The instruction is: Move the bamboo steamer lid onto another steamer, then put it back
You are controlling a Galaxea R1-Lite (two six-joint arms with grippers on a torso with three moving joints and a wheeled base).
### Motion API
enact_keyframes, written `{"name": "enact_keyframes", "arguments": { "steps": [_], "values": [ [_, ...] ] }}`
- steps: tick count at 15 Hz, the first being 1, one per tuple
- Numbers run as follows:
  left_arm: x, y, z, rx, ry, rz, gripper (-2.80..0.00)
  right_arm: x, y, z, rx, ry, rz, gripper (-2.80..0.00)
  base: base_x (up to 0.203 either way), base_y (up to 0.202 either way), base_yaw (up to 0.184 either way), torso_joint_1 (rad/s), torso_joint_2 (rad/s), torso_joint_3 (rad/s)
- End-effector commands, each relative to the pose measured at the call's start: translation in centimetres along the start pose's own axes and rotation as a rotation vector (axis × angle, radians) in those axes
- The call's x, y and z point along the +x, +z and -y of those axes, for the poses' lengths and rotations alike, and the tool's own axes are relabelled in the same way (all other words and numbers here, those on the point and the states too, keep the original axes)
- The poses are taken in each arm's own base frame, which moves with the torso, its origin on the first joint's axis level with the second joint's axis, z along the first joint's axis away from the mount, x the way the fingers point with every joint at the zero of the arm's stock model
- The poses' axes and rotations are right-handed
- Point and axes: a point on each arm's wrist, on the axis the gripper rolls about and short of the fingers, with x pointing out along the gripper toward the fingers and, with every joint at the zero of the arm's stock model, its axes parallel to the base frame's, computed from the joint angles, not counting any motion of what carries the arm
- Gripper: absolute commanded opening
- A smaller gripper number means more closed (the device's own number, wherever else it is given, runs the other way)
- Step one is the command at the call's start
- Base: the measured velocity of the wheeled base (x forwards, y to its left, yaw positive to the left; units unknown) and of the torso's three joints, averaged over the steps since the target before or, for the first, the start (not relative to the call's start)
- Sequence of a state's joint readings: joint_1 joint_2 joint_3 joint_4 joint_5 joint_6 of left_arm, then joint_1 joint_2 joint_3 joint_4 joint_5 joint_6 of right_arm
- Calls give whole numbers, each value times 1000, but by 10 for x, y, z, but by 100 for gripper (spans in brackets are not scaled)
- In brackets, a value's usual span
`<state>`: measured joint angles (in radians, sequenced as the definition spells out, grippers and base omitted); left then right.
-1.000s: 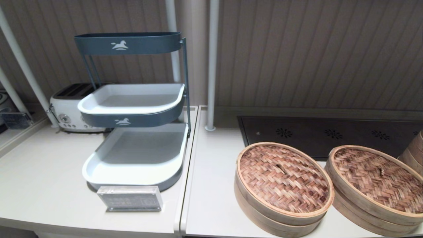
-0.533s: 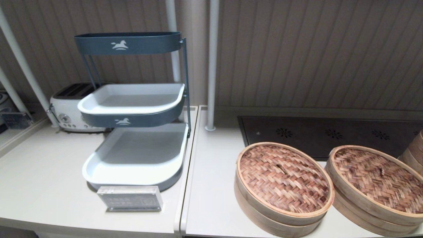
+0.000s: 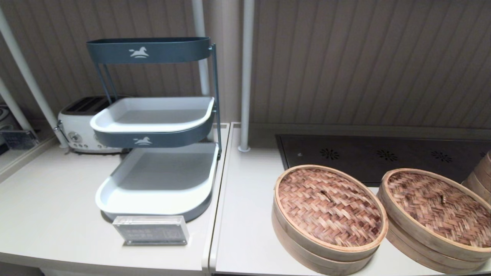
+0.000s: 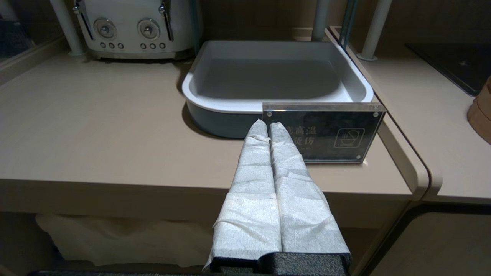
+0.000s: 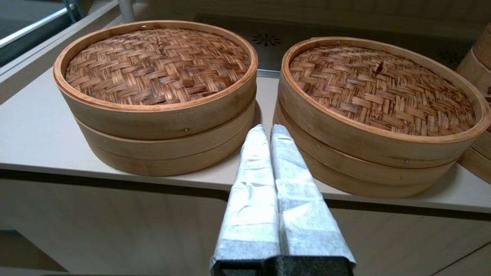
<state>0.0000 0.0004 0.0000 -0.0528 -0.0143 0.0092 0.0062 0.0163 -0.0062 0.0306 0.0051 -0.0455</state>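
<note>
The bamboo steamer lid [image 3: 330, 209] [image 5: 157, 65], with its even reddish-pink weave and dark centre knot, lies on the left steamer basket [image 3: 303, 249]. Beside it on the right stands another steamer [image 3: 412, 245] [image 5: 364, 153], capped by its own browner, yellow-mottled lid [image 3: 441, 209] [image 5: 379, 88]. My right gripper [image 5: 267, 129] is shut and empty. It hangs in front of the counter edge, pointing at the gap between the two steamers and touching neither. My left gripper [image 4: 267, 125] is shut and empty, low before the left counter. Neither gripper shows in the head view.
A third bamboo steamer [image 3: 481, 172] sits at the far right. A dark perforated panel [image 3: 383, 155] lies behind the steamers. On the left counter are a tiered tray rack [image 3: 157, 115], a toaster [image 3: 76, 126] and an acrylic sign [image 3: 151, 230] [image 4: 326, 132]. A white pole [image 3: 245, 76] rises mid-counter.
</note>
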Motion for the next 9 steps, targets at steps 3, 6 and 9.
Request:
{"name": "enact_keyframes", "arguments": {
  "steps": [3, 6, 9],
  "values": [
    [2, -8, 0, 0, 0, -25, -280, 1, -2, 0, -23, 1, 50, -280, 0, 0, 0, 0, 0, 0],
    [2, -8, 0, 0, 0, -23, -280, 1, -3, 0, -20, 7, 38, -280, 0, 0, 0, 0, 0, 0],
    [2, -8, 0, 0, 0, -25, -280, 1, -3, 0, -6, 4, 38, -280, 0, 0, 0, 0, 0, 0]
  ]
}}
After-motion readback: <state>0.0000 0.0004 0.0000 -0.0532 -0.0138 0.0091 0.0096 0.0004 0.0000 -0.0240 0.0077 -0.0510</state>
